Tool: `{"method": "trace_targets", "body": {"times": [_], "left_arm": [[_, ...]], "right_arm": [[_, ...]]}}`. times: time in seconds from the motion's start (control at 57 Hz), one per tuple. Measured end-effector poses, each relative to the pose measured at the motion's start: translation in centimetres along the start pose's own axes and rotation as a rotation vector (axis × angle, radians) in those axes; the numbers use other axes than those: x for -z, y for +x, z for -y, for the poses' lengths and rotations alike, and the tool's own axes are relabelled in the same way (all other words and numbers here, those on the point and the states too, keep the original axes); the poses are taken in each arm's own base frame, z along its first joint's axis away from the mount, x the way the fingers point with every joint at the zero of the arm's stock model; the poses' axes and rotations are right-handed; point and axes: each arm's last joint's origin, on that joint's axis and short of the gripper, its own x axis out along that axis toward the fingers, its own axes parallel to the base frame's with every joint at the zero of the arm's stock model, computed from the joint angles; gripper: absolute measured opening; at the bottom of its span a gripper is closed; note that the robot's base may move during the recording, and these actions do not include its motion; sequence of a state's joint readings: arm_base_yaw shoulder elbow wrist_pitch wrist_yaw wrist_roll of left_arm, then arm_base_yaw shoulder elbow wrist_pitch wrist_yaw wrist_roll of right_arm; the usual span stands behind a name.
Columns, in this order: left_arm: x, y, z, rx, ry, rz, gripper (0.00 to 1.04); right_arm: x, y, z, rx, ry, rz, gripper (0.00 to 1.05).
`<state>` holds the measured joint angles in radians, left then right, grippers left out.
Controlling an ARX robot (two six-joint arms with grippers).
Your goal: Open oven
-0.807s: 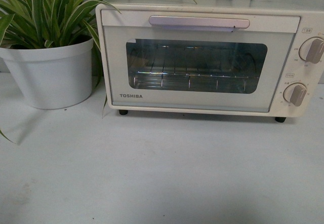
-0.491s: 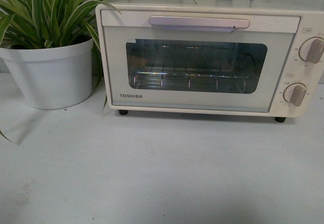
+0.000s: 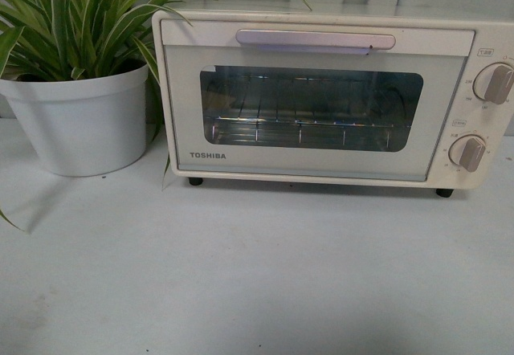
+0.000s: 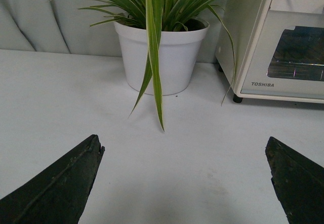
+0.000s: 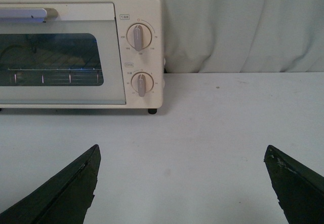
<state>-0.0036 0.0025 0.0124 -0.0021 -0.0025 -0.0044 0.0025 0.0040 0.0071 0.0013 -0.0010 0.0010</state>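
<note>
The cream-white TOSHIBA oven stands at the back of the table with its glass door shut, its bar handle along the top, two beige knobs at the right and a wire rack inside. Neither arm shows in the front view. My left gripper is open and empty over bare table, well short of the oven. My right gripper is open and empty over the table, in front of the oven's knob side.
A white pot with a striped green plant stands just left of the oven; a long leaf hangs toward my left gripper. A white curtain hangs behind. The white tabletop lies in front.
The front view has shifted very slightly; the oven and the plant have not moved and the door stays shut.
</note>
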Motion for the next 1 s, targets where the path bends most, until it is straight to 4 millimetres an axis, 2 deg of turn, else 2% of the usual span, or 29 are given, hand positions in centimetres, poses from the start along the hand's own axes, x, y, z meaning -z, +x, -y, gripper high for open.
{"method": "trace_targets", "body": {"times": [0.404,0.491,0.526,0.684,0.825,0.895,1.0], "left_arm": [[0.1,0.0,0.0,-0.025,-0.009,-0.009,0.98],[0.5,0.3,0.0,-0.235,-0.113,-0.088,0.98],[0.6,0.3,0.0,-0.265,-0.164,-0.112,0.98],[-0.3,1.1,0.5,-0.243,-0.397,-0.157,0.98],[-1.1,2.8,1.7,-0.177,-0.612,-0.187,0.98],[-1.0,4.5,3.4,-0.1,-0.734,-0.241,0.98],[-0.1,7.0,5.6,-0.062,-0.821,-0.317,0.98]], "right_arm": [[0.0,0.0,0.0,0.0,0.0,0.0,0.95],[0.0,0.0,0.0,0.0,0.0,0.0,0.95],[0.0,0.0,0.0,0.002,0.0,0.0,0.95],[0.0,0.0,0.0,0.0,0.0,0.0,0.95],[0.0,0.0,0.0,0.001,0.0,0.0,0.95],[0.0,0.0,0.0,0.001,0.0,0.0,0.95],[0.0,0.0,0.0,0.0,0.0,0.0,0.95]]}}
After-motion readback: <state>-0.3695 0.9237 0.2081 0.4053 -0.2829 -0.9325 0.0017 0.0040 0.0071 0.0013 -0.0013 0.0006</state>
